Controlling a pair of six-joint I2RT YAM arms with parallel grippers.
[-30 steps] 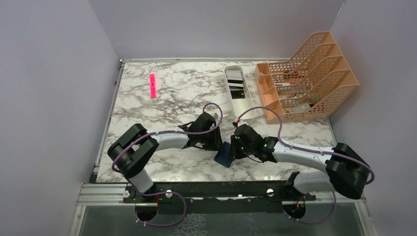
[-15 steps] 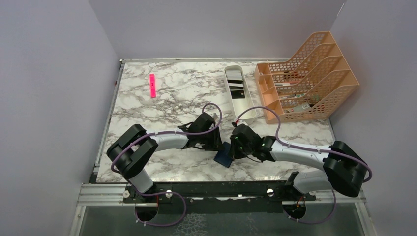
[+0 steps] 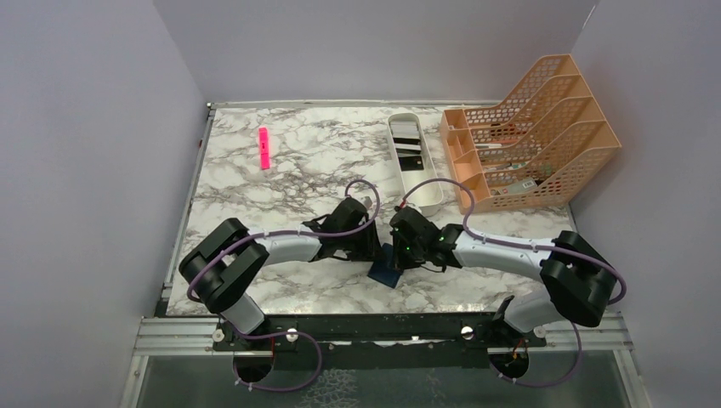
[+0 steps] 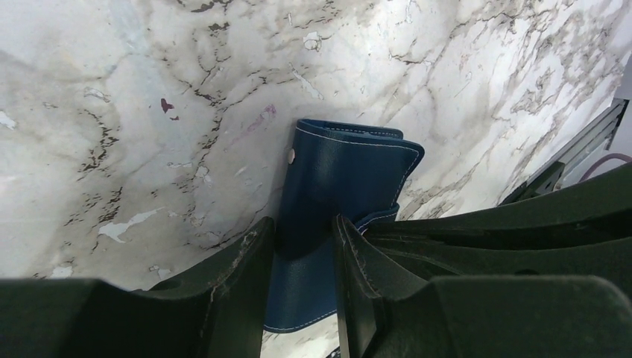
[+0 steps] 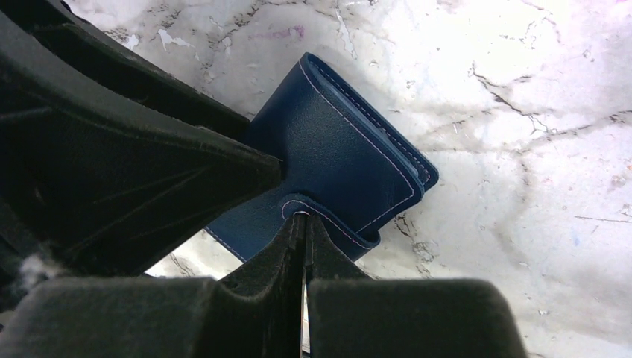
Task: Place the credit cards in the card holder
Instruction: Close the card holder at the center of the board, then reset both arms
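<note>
On the grey-veined white marble table [image 3: 298, 178], the long white oval plastic tray [image 3: 425, 194] holds the flat black and grey rectangular credit cards [image 3: 409, 151], laid along its length. How many there are is hard to tell. To its right, the orange plastic mesh file rack [image 3: 553, 93] carries a few small pale items in its lower slots, too small to make out. Far to the left lies a bright pink marker [image 3: 263, 147].

From above, both wrists cover most of the small flat dark navy-blue folding card holder [image 4: 350, 168]. Only a corner shows between the arms, near the front edge of the table and well apart from the tray. In the wrist views the black fingers cut off its near end.

The left gripper [image 4: 302, 224] has its fingers partly spread, with a blue panel filling the gap and touching both. The right gripper [image 5: 299, 216] has its fingers pressed together, pinching the rounded edge of a flap. The card holder has pale stitching along its edges and a small pale snap dot [image 4: 291, 155]. A lighter blue lining shows between its layers.
</note>
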